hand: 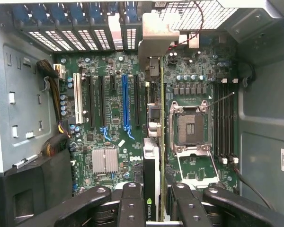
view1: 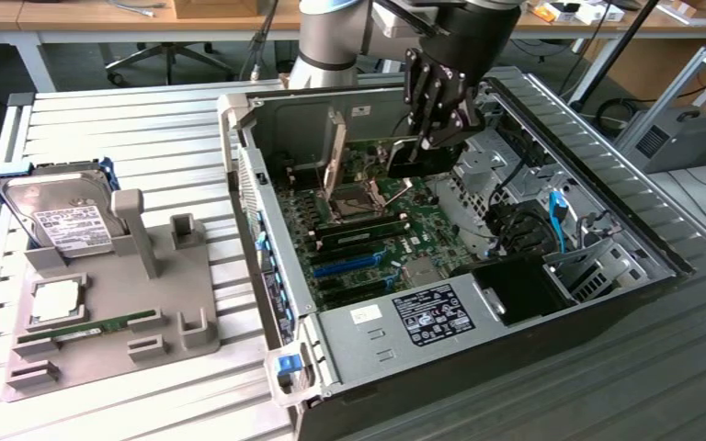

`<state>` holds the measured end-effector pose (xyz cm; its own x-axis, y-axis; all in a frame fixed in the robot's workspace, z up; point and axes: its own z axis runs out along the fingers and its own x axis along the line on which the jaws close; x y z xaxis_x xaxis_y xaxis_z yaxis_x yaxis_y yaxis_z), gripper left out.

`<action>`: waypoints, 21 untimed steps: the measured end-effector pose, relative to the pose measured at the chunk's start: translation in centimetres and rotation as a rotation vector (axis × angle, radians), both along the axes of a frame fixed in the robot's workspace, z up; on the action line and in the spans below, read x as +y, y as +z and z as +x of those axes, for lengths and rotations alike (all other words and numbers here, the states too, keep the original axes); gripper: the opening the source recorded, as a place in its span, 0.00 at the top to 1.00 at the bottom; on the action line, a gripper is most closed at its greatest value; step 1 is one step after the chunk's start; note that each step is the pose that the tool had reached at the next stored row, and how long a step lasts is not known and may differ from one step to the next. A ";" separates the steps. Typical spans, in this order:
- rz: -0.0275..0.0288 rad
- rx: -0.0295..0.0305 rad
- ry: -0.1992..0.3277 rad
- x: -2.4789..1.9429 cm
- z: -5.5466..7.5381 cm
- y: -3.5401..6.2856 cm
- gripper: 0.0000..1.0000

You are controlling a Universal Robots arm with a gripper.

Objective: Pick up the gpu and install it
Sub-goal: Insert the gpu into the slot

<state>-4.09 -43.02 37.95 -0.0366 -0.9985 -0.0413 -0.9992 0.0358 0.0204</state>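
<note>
The exterior view takes in part of the slatted bench: an open computer case lying on its side and, toward the exterior view's left, a grey stand carrying a hard drive and a green memory stick. There the hand hangs inside the case with the gpu clamped below it as a dark slab, above the motherboard near the processor socket.

The wrist view looks straight down along the card. The hand has its black fingers closed on either side of the gpu, which is seen edge-on as a thin dark strip with a green logo near the grip. Its silver end bracket is still short of the case's rear slot openings. The card lies between the long blue slot and the processor socket; whether it touches the motherboard I cannot tell
</note>
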 end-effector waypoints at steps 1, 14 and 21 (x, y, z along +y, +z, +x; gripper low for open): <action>0.0000 0.0000 0.000 0.00 0.0 -0.02 0.73; 0.0001 -0.0001 0.000 0.00 0.0 -1.15 0.73; -0.0001 0.0001 0.000 0.00 0.0 -1.69 0.73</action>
<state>-4.09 -43.02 36.26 -0.0366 -0.9985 -0.0411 -0.9991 0.0358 0.0205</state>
